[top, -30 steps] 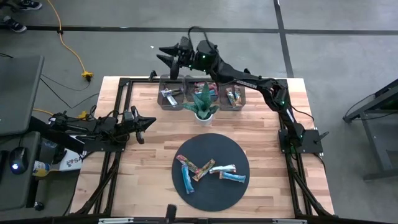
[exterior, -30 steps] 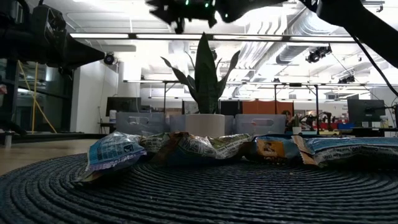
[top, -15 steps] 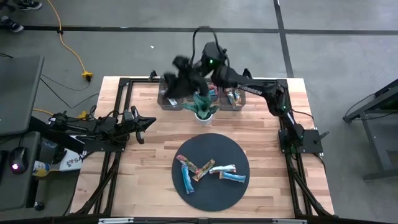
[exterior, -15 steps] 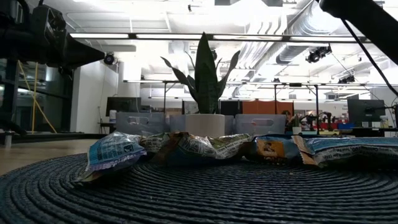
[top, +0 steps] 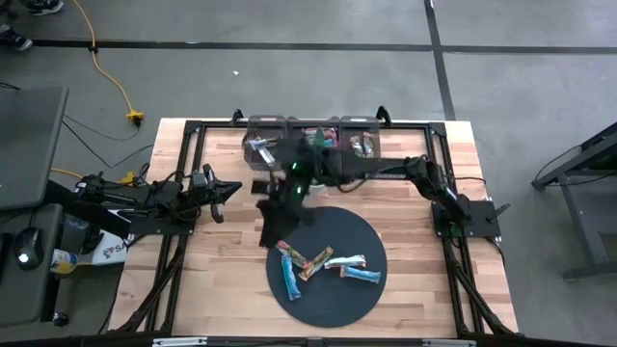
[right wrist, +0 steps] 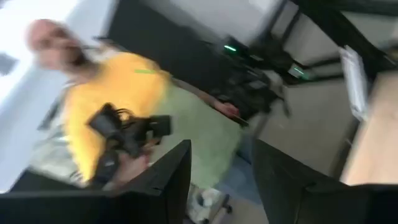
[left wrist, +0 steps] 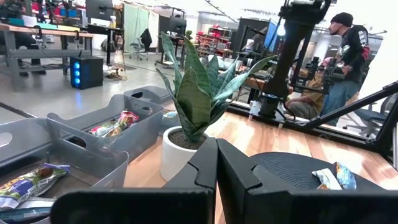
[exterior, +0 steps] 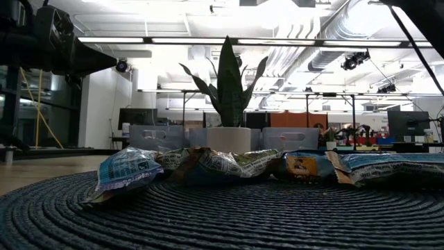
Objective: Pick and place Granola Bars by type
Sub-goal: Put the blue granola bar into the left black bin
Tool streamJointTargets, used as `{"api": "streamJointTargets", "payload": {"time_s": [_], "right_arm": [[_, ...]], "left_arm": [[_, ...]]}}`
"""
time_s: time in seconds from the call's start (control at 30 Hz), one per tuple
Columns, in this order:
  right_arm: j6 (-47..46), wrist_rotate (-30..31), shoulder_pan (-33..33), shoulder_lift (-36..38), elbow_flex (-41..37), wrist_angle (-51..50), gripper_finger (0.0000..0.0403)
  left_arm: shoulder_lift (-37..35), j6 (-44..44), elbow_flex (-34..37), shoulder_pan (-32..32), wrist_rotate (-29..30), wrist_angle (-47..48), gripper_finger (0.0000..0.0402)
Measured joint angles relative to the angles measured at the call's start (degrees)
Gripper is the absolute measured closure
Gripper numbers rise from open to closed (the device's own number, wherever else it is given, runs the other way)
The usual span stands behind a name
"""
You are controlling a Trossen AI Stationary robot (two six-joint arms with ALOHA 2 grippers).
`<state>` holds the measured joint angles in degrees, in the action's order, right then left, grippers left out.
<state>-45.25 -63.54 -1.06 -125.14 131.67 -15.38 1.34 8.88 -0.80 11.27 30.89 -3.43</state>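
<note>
Several granola bars [top: 323,263] in blue, brown and white wrappers lie flat on a round dark mat [top: 366,236]; the low view shows them in a row [exterior: 222,164]. More bars lie in the grey bins at the far edge [top: 260,146] [left wrist: 115,124]. My right gripper [top: 267,229] hangs blurred above the mat's far-left rim, open and empty, as its wrist view [right wrist: 221,180] shows. My left gripper [top: 228,191] waits shut over the table's left part, its fingers together [left wrist: 216,167].
Three grey bins [top: 310,125] stand along the far edge. A green spiky plant in a white pot [left wrist: 189,134] stands between bins and mat, mostly under my right arm in the high view. A person in a yellow top [right wrist: 124,106] shows beyond the table.
My right arm has swung fast from above the far-left bin toward the near edge and down, passing over the plant, and its gripper now hangs at the mat's far-left rim. The bars have stayed where they were.
</note>
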Motion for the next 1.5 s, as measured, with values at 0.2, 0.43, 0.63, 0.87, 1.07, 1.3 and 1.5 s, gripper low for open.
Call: {"api": "streamJointTargets", "payload": {"time_s": [0.2, 0.43, 0.63, 0.87, 1.07, 1.3, 1.5], "right_arm": [[6.35, 12.89, -4.93, 0.0, -3.53, -19.95, 0.0252], [-0.07, 22.31, -11.71, 0.0, -11.54, -28.05, 0.0252], [-7.77, 25.62, -16.34, 0.0, -21.2, -27.4, 0.0252], [-13.53, 32.96, -18.88, 0.0, -31.62, -24.03, 0.0252], [-20.84, 42.82, -19.44, -0.02, -39.05, -11.62, 0.0252], [-24.87, 53.11, -20.3, -0.04, -41.63, 0.77, 0.0249], [-23.64, 57.86, -20.37, -0.04, -41.61, 1.59, 0.022]], "left_arm": [[0.0, 0.0, 0.01, 0.0, 0.0, -0.02, 0.04], [0.0, -0.01, -0.02, 0.0, 0.0, -0.01, 0.04], [0.0, 0.0, -0.02, 0.0, 0.0, 0.0, 0.04], [0.0, -0.02, 0.0, -0.02, 0.0, -0.02, 0.04], [0.0, -0.02, -0.02, 0.0, 0.0, -0.02, 0.04], [0.0, 0.0, -0.01, -0.02, 0.0, -0.01, 0.04], [0.0, 0.0, 0.01, 0.0, 0.0, 0.0, 0.04]]}}
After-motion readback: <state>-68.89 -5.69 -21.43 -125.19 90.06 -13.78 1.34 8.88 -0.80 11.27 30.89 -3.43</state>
